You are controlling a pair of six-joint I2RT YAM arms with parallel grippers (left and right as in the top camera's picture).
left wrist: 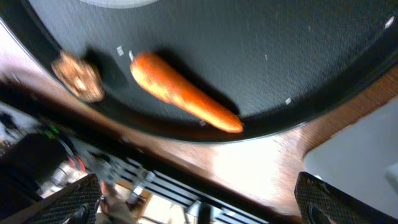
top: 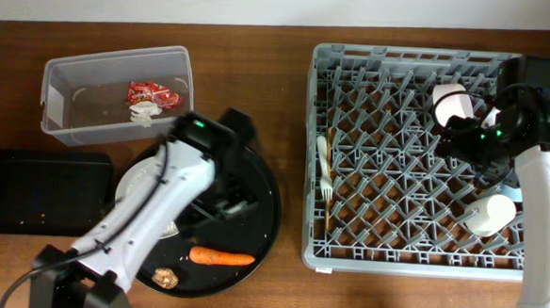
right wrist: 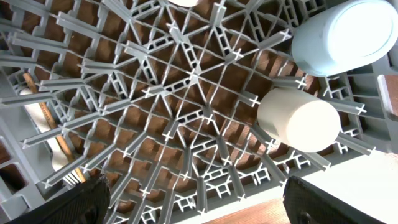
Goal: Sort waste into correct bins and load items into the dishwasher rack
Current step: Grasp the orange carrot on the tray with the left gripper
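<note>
Orange carrot [left wrist: 185, 92] lies on the round black tray [top: 264, 224], with a brown food scrap [left wrist: 78, 76] near its blunt end. The left claw [left wrist: 202, 198] hangs above them, spread wide. Over the grey rack [top: 317, 156] the right claw [right wrist: 202, 202] is spread too. A cream cup [right wrist: 298, 119] and a blue cup [right wrist: 348, 34] sit side by side inside the rack. A red wrapper [top: 153, 95] lies in the clear tub [top: 60, 124].

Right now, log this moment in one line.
left tool: open, over round tray | carrot: on round tray | right tool: open, over rack | wrapper: in tub | blue cup, cream cup, fork: in rack
</note>
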